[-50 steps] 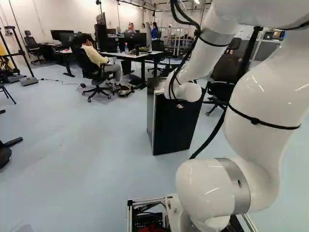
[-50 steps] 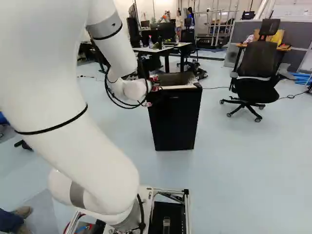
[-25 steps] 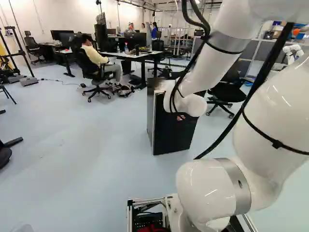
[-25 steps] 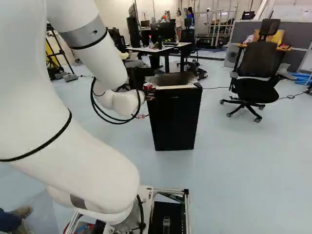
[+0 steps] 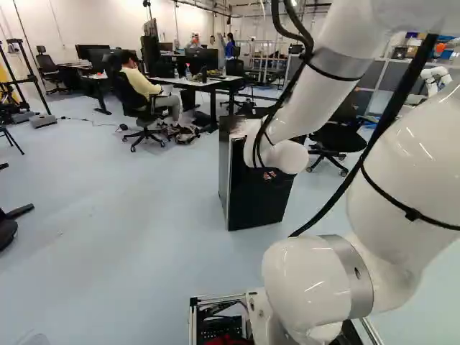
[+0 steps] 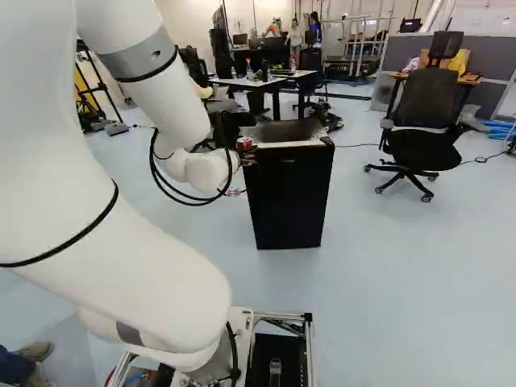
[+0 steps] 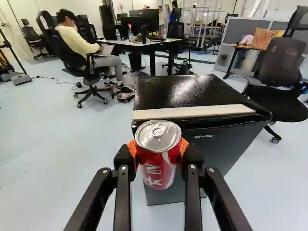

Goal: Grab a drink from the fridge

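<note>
Since a second ago, my arm (image 5: 309,93) has swung lower and toward the left side of the right base view, taking the gripper (image 6: 247,150) and its can along; against the frame half a second back, it has barely shifted. Both base views show the base where it was. Seen from the wrist, the gripper (image 7: 158,153) has its two fingers closed on the red soda can (image 7: 157,154), one orange pad (image 7: 183,147) pressed to each side. That can is held upright, silver lid and pull tab (image 7: 158,129) showing. Beyond it stands the black mini fridge (image 7: 226,144), its door shut, with a pale strip (image 7: 192,112) along the top near the front edge. A mesh-backed office chair (image 6: 427,101) is at the right of the right base view, and a white-topped desk (image 5: 190,83) lies farther off past the fridge. Another robot (image 5: 434,77) shows at the right edge of the left base view
</note>
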Robot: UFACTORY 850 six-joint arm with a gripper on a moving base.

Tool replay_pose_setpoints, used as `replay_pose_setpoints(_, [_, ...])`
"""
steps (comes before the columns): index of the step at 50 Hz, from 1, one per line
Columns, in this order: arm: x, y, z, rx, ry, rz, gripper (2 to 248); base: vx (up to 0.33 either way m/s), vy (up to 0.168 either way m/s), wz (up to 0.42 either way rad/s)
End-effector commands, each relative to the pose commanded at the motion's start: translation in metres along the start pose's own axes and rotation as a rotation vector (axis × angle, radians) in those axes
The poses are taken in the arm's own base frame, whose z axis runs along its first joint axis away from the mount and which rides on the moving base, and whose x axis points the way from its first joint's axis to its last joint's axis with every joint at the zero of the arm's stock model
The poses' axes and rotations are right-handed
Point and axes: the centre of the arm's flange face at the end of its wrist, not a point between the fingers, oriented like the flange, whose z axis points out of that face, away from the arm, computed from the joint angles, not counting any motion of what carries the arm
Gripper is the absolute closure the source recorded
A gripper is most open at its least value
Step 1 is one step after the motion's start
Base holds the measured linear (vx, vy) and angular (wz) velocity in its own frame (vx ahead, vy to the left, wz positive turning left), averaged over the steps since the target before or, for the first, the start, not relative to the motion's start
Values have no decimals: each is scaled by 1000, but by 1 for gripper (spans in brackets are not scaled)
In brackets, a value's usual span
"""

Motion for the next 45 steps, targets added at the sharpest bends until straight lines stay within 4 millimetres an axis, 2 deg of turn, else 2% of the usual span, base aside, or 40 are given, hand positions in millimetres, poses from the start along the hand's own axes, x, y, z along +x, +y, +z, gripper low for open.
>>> replay_pose_setpoints(27, [-1,0,-1,0,0,0,149,0,0,0])
replay_pose_setpoints(45, [-8,-3,-12,4,-2,0,149,0,0,0])
